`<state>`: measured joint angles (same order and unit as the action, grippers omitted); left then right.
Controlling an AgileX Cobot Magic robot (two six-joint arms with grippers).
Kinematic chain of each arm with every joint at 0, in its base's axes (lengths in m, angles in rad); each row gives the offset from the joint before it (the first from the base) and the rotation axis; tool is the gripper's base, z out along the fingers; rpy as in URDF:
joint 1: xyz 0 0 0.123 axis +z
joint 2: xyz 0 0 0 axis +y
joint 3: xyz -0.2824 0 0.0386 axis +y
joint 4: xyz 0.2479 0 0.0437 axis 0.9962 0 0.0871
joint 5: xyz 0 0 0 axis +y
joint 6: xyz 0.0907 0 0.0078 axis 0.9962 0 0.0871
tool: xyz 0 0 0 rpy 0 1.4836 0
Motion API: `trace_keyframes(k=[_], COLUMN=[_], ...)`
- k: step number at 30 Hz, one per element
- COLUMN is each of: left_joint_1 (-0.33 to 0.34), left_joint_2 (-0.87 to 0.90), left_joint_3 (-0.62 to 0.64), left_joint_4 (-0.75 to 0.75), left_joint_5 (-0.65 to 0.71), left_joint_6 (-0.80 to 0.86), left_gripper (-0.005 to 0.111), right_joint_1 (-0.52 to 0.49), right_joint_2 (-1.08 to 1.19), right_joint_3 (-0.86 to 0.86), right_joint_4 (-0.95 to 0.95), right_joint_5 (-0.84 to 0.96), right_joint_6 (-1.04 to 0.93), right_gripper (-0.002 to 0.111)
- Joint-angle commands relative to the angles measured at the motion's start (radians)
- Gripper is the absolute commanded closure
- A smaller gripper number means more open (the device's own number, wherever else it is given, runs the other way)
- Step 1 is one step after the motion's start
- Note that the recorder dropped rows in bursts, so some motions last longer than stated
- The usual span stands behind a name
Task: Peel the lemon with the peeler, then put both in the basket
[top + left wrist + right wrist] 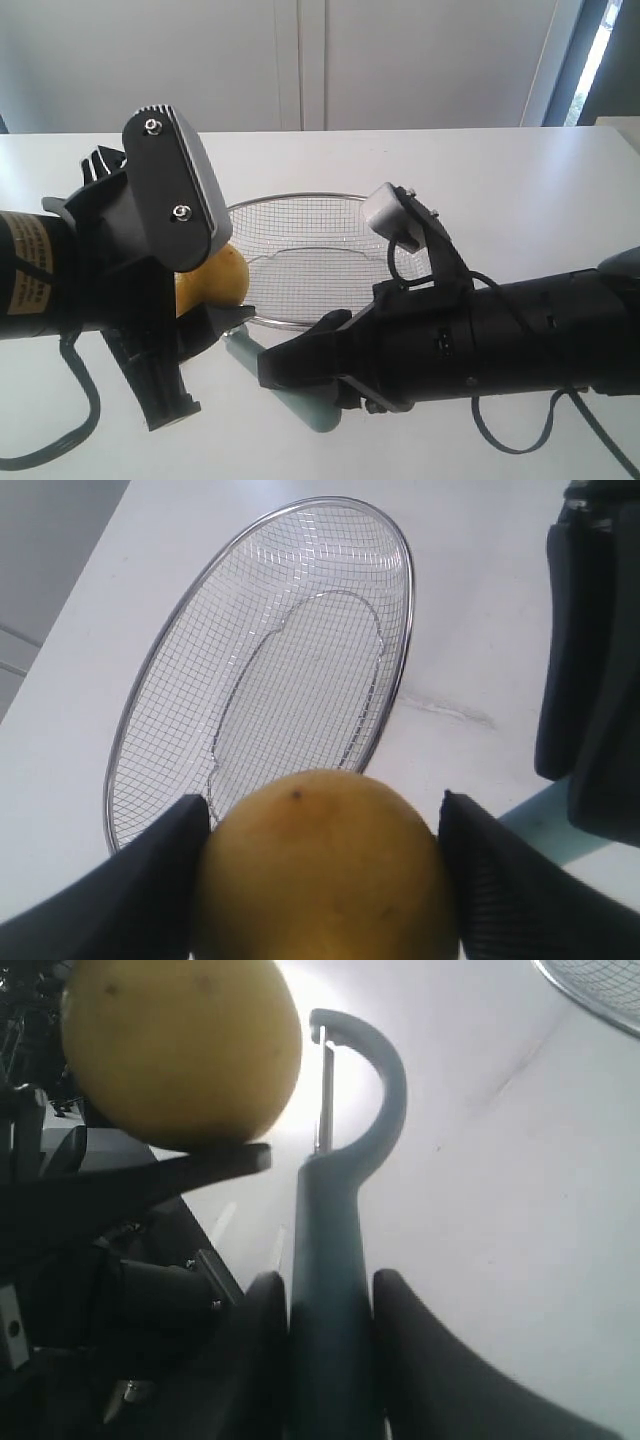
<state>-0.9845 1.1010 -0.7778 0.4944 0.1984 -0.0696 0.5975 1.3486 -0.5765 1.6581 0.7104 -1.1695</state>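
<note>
The yellow lemon (325,870) sits between the two black fingers of my left gripper (322,802), which is shut on it just in front of the basket's near rim. In the exterior view the lemon (218,280) shows below the left wrist camera housing. My right gripper (328,1278) is shut on the pale teal handle of the peeler (330,1260). Its curved head and metal blade (325,1090) stand right beside the lemon (180,1050), a narrow gap apart. The silver wire-mesh basket (300,197) lies empty on the white table behind both grippers.
The white table (520,190) runs to a pale wall at the back. The left arm's black finger (200,1165) lies under the lemon, close to the peeler's neck. The left arm's black body (590,680) stands beside the lemon.
</note>
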Motion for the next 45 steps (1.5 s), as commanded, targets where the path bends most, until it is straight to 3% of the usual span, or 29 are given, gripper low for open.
trace_keyframes(k=[1,18,45], left_joint_1=[-0.005,-0.005,-0.005], left_joint_2=[-0.007,-0.007,-0.007], left_joint_3=[-0.003,-0.003,-0.003], left_joint_4=[0.007,0.007,0.007], left_joint_5=[-0.005,-0.005,0.001], left_joint_6=[-0.004,-0.004,-0.004], left_gripper=[0.107,0.107,0.107], right_joint_1=[0.001,-0.001,-0.081], right_joint_2=[0.001,-0.024,-0.268], right_joint_3=[-0.004,-0.004,-0.004], right_joint_4=[0.012,0.012,-0.092], right_joint_5=[-0.008,-0.049,-0.083], right_joint_6=[-0.015,-0.015,0.084], right_gripper=[0.108,0.108,0.108])
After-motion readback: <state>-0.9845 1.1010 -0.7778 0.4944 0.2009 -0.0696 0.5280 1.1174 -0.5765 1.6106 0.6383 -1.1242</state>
